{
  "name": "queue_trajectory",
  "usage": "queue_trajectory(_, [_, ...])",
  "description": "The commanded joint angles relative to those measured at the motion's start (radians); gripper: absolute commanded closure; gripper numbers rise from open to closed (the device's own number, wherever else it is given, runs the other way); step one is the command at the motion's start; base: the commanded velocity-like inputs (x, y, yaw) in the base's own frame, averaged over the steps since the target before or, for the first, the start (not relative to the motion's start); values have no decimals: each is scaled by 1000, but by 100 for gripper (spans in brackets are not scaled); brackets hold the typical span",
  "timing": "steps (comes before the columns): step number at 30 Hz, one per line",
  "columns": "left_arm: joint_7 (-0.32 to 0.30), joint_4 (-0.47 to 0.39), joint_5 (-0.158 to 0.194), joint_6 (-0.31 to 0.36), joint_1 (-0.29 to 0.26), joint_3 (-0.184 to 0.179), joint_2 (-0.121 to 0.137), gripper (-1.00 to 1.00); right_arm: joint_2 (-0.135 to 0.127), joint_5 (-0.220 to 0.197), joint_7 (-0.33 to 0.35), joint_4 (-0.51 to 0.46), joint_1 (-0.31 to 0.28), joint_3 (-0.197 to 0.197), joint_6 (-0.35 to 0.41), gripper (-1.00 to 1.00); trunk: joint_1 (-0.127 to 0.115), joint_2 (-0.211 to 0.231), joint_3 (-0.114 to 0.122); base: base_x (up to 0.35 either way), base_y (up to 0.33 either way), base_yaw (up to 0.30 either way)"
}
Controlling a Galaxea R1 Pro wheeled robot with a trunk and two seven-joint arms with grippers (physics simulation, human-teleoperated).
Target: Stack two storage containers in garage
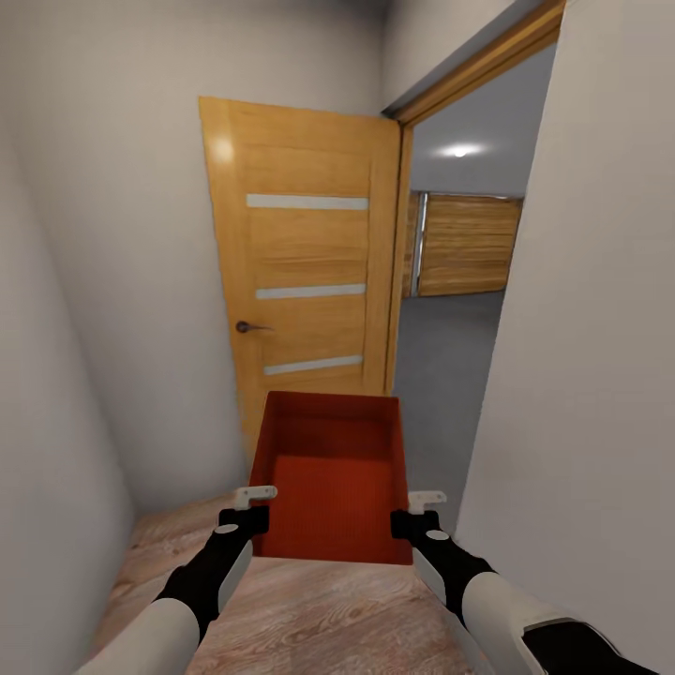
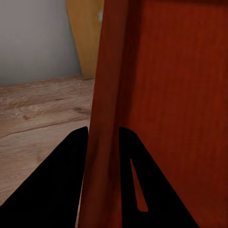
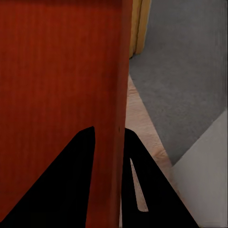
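An orange-red storage container (image 1: 333, 483) sits at the lower middle of the head view, carried between the robot's two arms above a light wood-plank floor (image 1: 309, 619). It is topless, and its finely ribbed inside faces the camera. The left gripper (image 1: 251, 502) clamps the container's left side wall near the corner closest to the robot; in the left wrist view its two dark fingers (image 2: 61, 185) stand on either side of the thin wall, one outside and one inside the bin. The right gripper (image 1: 420, 511) pinches the right side wall in the same way (the right wrist view shows a dark finger (image 3: 71, 180) inside the bin and the other outside, with the wall between them).

Behind the container, filling the middle of the head view, a wooden door (image 1: 305, 281) with three pale horizontal strips and a dark handle (image 1: 248, 326) stands swung open against a pale wall (image 1: 103, 234). To its right the doorway (image 1: 459, 281) opens onto a room with a dark grey floor (image 1: 441, 366), a wooden panel door (image 1: 469, 246) at its far side and a ceiling light (image 1: 459, 150). A plain pale wall (image 1: 600, 375) takes up the right side of the frame. In the right wrist view the grey floor lies just beyond the wood planks.
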Motion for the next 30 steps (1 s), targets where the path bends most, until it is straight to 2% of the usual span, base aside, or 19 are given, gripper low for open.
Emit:
queue_trajectory(1, [48, -1, 71, 8, 0, 13, -8, 100, 1, 1, -79, -2, -1, -34, -46, 100, 0, -1, -2, 5, 0, -288])
queue_trajectory(12, [48, -1, 72, 10, 0, 13, -8, 100, 1, 1, -78, -2, -1, -34, -46, 100, 0, -1, -2, 173, 142, -283])
queue_trajectory(24, [48, -1, 72, 9, 0, 13, -8, 100, 1, 0, -77, -1, -1, -34, -46, 100, 0, -1, -2, 244, 220, -33])
queue_trajectory(30, [48, -1, 72, 10, 0, 13, -8, 100, 1, 0, -77, -1, -1, -34, -46, 100, 0, -1, -2, 245, 221, -166])
